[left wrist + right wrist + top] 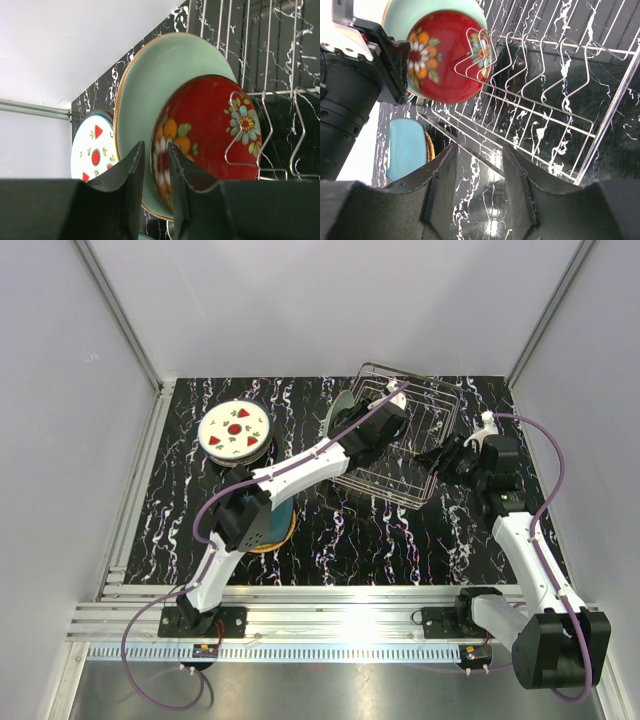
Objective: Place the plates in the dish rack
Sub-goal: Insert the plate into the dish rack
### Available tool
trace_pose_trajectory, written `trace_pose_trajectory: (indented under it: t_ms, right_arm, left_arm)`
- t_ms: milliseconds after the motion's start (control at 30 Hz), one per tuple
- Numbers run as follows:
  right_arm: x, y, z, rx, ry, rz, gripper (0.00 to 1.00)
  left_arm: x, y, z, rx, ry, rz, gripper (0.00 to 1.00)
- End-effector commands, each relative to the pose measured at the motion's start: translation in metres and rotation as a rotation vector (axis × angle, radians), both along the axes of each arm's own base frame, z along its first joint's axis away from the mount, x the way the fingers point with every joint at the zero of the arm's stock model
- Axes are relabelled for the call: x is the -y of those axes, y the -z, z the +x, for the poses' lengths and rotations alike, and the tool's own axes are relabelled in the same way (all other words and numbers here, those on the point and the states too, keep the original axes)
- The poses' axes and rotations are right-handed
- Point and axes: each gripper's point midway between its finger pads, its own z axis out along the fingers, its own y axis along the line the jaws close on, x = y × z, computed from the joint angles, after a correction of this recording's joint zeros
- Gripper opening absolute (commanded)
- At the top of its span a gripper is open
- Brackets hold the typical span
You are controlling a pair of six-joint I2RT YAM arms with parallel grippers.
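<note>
The wire dish rack (pixel 432 408) stands at the back of the table, right of centre. A mint-green plate (pixel 160 75) stands upright at the rack's left end, with a red flowered plate (pixel 210 125) upright just in front of it. My left gripper (pixel 156 145) is opening at the red plate's rim and reaches into the rack's left end (pixel 385 422). My right gripper (pixel 479 147) is open and empty. It sits just off the rack's near right edge (pixel 442 455), and a rack rim wire (pixel 470 150) crosses just beyond its fingertips.
A stack topped by the white watermelon plate (pixel 235 427) sits at the back left. A teal plate (pixel 277 525) lies on an orange-tan one (pixel 429 147) under my left arm. Grey enclosure walls surround the black marbled table (pixel 400 540).
</note>
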Motion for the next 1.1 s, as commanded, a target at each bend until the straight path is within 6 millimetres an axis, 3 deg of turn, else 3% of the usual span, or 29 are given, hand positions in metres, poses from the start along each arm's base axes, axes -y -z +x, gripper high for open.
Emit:
trace_pose_trajectory:
  t_ms: [0, 167, 467, 567, 600, 667, 700, 733, 767, 800, 833, 867, 900, 933, 967, 1000, 1033, 1067]
  right_arm:
    - [0.003, -0.005, 0.005, 0.027, 0.007, -0.019, 0.49]
    - [0.003, -0.005, 0.005, 0.027, 0.008, -0.019, 0.50]
    - [0.004, -0.005, 0.005, 0.029, 0.012, -0.021, 0.50]
    - [0.004, -0.005, 0.005, 0.030, 0.013, -0.025, 0.51]
    - [0.004, -0.005, 0.004, 0.029, 0.012, -0.026, 0.51]
    - [0.005, -0.004, 0.004, 0.028, 0.013, -0.031, 0.51]
    - [0.006, -0.004, 0.004, 0.028, 0.019, -0.033, 0.51]
    - [0.007, -0.002, 0.004, 0.022, 0.024, -0.036, 0.51]
    - [0.007, -0.002, 0.004, 0.021, 0.027, -0.041, 0.51]
    - [0.007, -0.001, 0.004, 0.019, 0.025, -0.045, 0.51]
    - [0.008, -0.001, 0.003, 0.015, 0.027, -0.044, 0.52]
    - [0.008, 0.000, 0.003, 0.012, 0.025, -0.045, 0.52]
    - [0.008, 0.000, 0.003, 0.011, 0.026, -0.047, 0.52]
    - [0.008, 0.001, 0.002, 0.009, 0.027, -0.046, 0.52]
    - [0.008, 0.000, 0.002, 0.010, 0.026, -0.047, 0.52]
    - [0.008, 0.000, 0.002, 0.011, 0.028, -0.046, 0.52]
    - [0.007, 0.001, 0.001, 0.009, 0.024, -0.045, 0.52]
    - [0.007, 0.001, 0.001, 0.010, 0.022, -0.045, 0.52]
  left_arm:
    - [-0.004, -0.025, 0.005, 0.069, -0.033, -0.060, 0.28]
    - [-0.005, -0.033, 0.004, 0.080, -0.032, -0.079, 0.31]
    - [0.000, -0.075, -0.010, 0.091, 0.028, -0.232, 0.50]
    - [-0.002, -0.098, -0.020, 0.112, 0.048, -0.288, 0.55]
    - [-0.005, -0.114, -0.025, 0.129, 0.056, -0.325, 0.56]
    - [-0.007, -0.121, -0.034, 0.123, 0.071, -0.377, 0.60]
    - [-0.014, -0.141, -0.041, 0.143, 0.079, -0.424, 0.61]
    - [-0.016, -0.136, -0.046, 0.127, 0.085, -0.444, 0.64]
    - [-0.026, -0.156, -0.056, 0.152, 0.091, -0.497, 0.64]
    - [-0.031, -0.161, -0.061, 0.158, 0.090, -0.521, 0.65]
    - [-0.035, -0.150, -0.068, 0.132, 0.092, -0.529, 0.67]
    - [-0.048, -0.167, -0.079, 0.155, 0.091, -0.588, 0.68]
    - [-0.056, -0.169, -0.086, 0.157, 0.085, -0.611, 0.68]
    - [-0.061, -0.151, -0.093, 0.124, 0.069, -0.631, 0.69]
    - [-0.069, -0.148, -0.099, 0.115, 0.062, -0.654, 0.72]
    - [-0.085, -0.159, -0.111, 0.129, 0.057, -0.709, 0.73]
    - [-0.092, -0.136, -0.118, 0.085, 0.028, -0.746, 0.74]
    - [-0.101, -0.127, -0.125, 0.061, 0.007, -0.768, 0.75]
